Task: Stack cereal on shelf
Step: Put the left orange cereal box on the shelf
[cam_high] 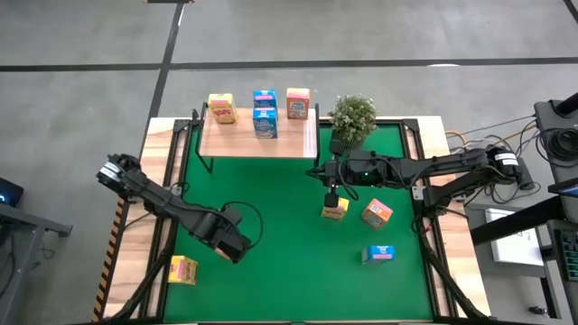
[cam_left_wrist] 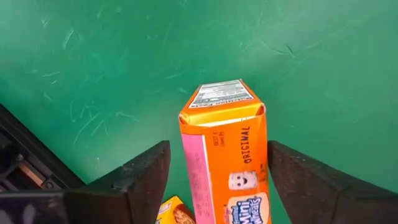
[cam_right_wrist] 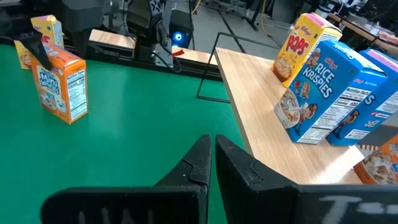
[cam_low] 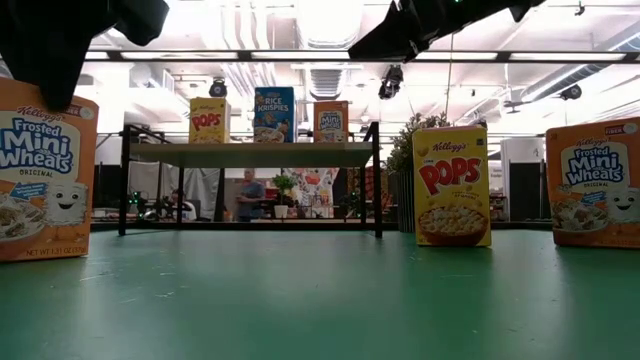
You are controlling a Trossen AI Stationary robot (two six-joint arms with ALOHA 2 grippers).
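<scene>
Left end effector (cam_high: 231,242): it is wide open and pointing down over the orange box (cam_left_wrist: 227,149). One finger is on each side of the box and nothing is gripped yet.
Right end effector (cam_right_wrist: 211,152): the fingers are pressed together and hold nothing. It hangs just above the yellow box (cam_high: 334,209), near the plant (cam_high: 352,116).
Shelf (cam_high: 235,140): it sits at the far edge of the desk (cam_high: 289,271) and carries four boxes – one yellow, two blue, one orange-red.
Cereal left on the desk: the orange box under your left arm, a second yellow box (cam_high: 183,269) beside it at the left edge of the green mat, and the yellow box, another orange box (cam_high: 377,213) and a blue box (cam_high: 379,254) on the right side.
Risk, off-centre grip: one finger looks closer to the orange box than the other. If you close now, the box may turn or tip over.
Risk, crushing: the box is thin cardboard, so a hard squeeze can dent it.
Risk, at the shelf: the free places are narrow – a carried box may knock over the ones standing there.
Risk, right arm: if you lower it with the fingers closed, it can push over the yellow box.
</scene>
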